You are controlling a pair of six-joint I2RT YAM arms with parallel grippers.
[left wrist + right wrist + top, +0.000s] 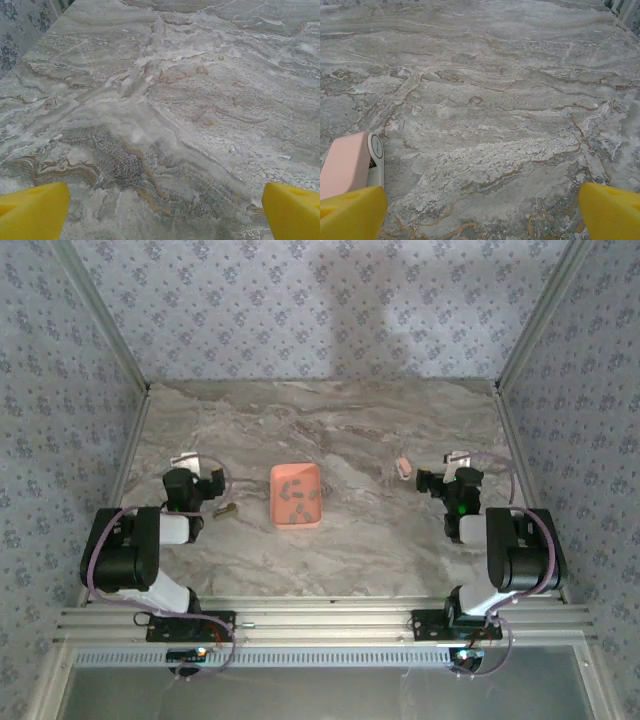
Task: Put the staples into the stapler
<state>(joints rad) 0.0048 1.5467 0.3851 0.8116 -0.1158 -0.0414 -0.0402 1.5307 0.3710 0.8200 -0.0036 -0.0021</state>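
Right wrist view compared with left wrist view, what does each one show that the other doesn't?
Right wrist: the pink stapler lying at lower left, beside one yellow finger of the right claw. Left wrist: floral wallpaper in the upper left corner. Both: the marble table and an open claw with nothing between its fingers, the left claw included.

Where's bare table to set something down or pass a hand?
Free: far table behind the tray; gap between tray and stapler; near strip before the tray. Crowded: stapler beside right fingers; small dark piece by left fingers.
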